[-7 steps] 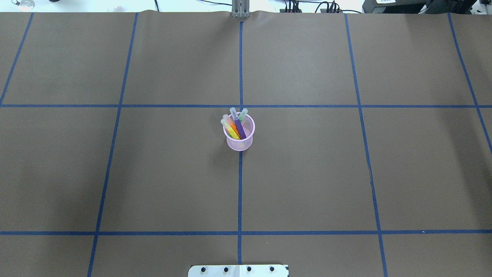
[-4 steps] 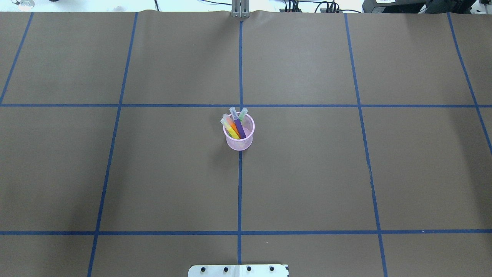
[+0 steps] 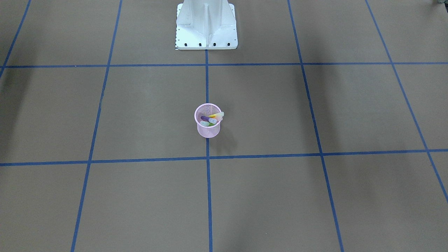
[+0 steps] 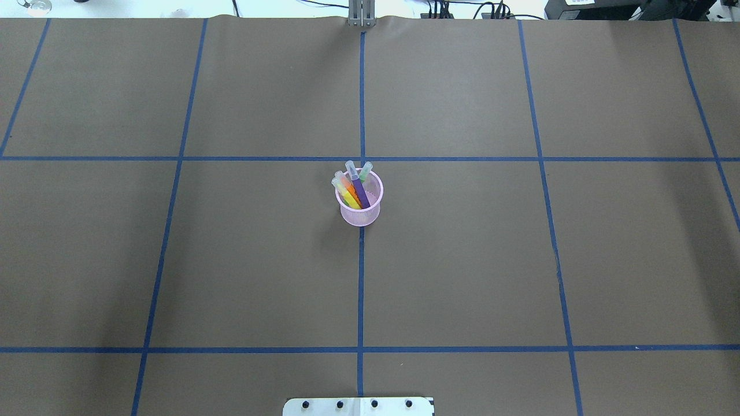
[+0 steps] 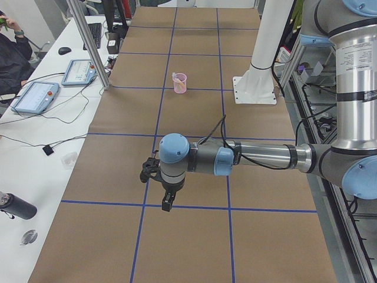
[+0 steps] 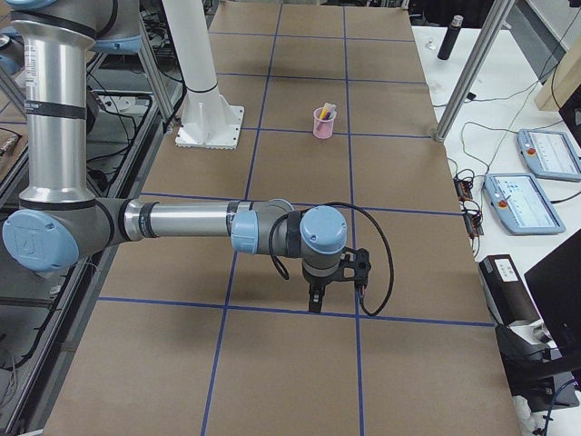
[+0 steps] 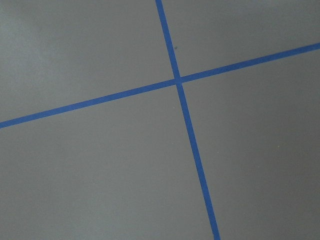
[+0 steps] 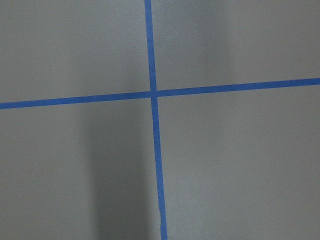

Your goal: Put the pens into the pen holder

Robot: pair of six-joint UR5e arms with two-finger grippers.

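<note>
The pink wire-mesh pen holder [image 4: 361,217] stands upright at the middle of the table, on the centre tape line. It also shows in the front view [image 3: 208,132] and both side views [image 5: 180,84] [image 6: 323,125]. Inside it lean the purple pen [image 4: 361,190], orange pen [image 4: 348,188], yellow pen [image 4: 349,199] and green pen [image 4: 366,171], caps above the rim. My left gripper [image 5: 166,204] and right gripper [image 6: 314,303] show only in the side views, far from the holder near the table's ends. I cannot tell if they are open or shut.
The white post stands at the near table edge. Blue tape lines [image 4: 361,289] grid the brown paper. Both wrist views show only paper and tape. Beside the table lie teach pendants [image 5: 35,97] [image 6: 525,202] and a black bottle [image 5: 15,206].
</note>
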